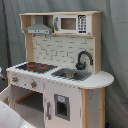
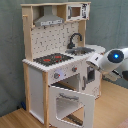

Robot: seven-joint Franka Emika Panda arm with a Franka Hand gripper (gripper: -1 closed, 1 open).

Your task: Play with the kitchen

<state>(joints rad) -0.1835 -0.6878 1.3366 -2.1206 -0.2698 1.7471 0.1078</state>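
The kitchen (image 1: 60, 75) (image 2: 55, 60) is a tall white and light-wood toy, seen in both exterior views. It has a black faucet (image 1: 84, 59) (image 2: 75, 39) over a sink (image 1: 72, 75), a red-ringed black hob (image 1: 35, 66) (image 2: 50, 59), a grey hood (image 1: 39, 29) and a tile-patterned back. Its windowed oven door (image 2: 70, 102) hangs open, swung outward from the side. In the second exterior view my white arm (image 2: 112, 59) reaches in from the right. Its gripper (image 2: 93, 61) is below the counter by the small cupboard door, with its front end hidden.
A toy microwave (image 1: 70, 23) sits in the top shelf. A small lower cupboard door (image 1: 61, 106) beside the oven stays shut. Grey curtain hangs behind the kitchen. A wooden floor (image 2: 15, 120) spreads in front. A white shape (image 1: 9, 114) fills the first exterior view's lower left corner.
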